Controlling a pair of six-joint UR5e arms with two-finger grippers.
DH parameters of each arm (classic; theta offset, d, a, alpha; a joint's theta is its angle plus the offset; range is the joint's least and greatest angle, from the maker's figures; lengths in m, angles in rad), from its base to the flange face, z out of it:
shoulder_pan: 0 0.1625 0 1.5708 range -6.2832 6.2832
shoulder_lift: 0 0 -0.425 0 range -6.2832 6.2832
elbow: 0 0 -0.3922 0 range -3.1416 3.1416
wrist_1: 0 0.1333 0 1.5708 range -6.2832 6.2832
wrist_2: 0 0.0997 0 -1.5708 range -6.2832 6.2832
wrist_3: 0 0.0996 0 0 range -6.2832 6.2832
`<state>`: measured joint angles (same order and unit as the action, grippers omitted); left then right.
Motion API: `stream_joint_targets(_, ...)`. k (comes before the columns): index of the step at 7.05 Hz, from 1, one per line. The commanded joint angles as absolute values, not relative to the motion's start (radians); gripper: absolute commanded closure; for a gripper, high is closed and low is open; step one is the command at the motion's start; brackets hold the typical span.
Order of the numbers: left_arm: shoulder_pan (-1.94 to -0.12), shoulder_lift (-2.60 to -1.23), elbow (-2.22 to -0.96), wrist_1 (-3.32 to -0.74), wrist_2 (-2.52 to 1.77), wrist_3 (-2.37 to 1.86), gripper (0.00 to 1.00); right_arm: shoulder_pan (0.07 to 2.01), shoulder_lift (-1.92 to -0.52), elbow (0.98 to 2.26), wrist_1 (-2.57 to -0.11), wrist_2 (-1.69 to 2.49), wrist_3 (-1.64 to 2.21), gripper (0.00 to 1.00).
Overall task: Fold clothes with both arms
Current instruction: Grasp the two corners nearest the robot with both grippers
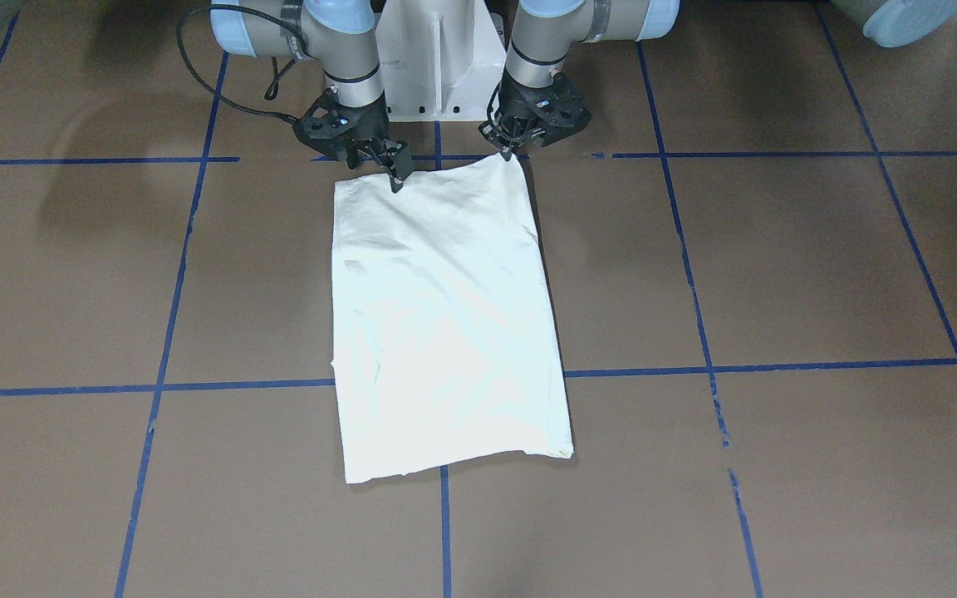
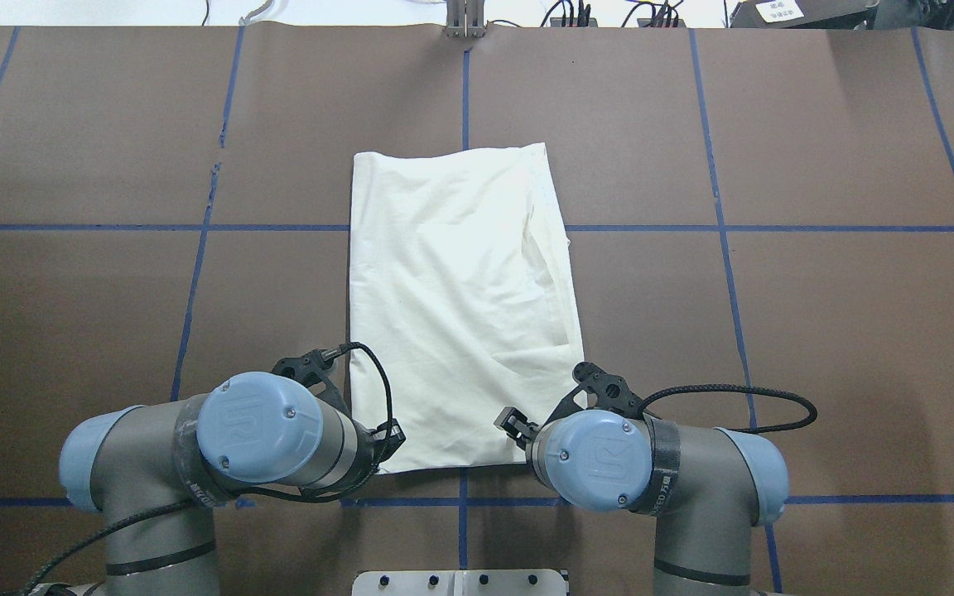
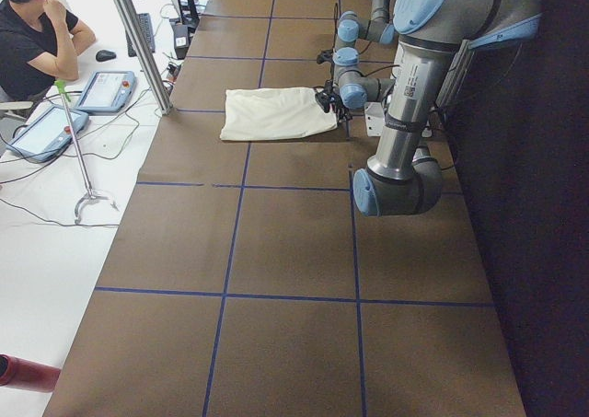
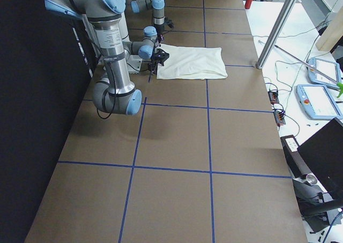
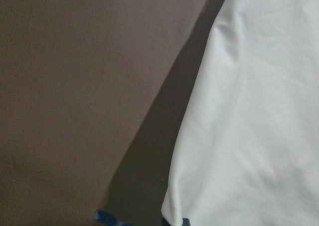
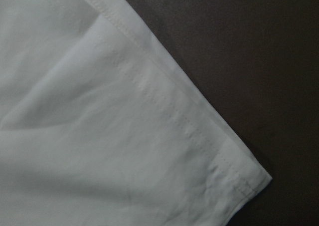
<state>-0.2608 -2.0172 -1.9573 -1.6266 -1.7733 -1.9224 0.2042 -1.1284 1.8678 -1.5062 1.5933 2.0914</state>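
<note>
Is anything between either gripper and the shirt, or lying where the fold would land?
Nothing visible does. The black right gripper and black left gripper are right at the two robot-side corners of the cream-white cotton shirt, lying flat plain side up; no other object shows on it or on the brown table around it.

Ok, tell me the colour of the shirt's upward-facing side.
Plain cream-white, with no print visible on the shirt. It shows best in the overhead exterior view.
</note>
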Motion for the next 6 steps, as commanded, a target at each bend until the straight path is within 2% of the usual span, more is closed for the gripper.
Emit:
stream_joint_targets(1, -0.259, -2.019, -1.957, -1.626, -1.773, -1.922, 1.0, 0.207, -1.129, 1.838, -1.506, 1.592, 2.092, 0.0)
stream_joint_targets(6, -0.259, -2.014, -1.959, -1.626, -1.773, -1.922, 1.0, 0.196, -1.121, 1.835, -1.506, 1.6, 2.091, 0.0)
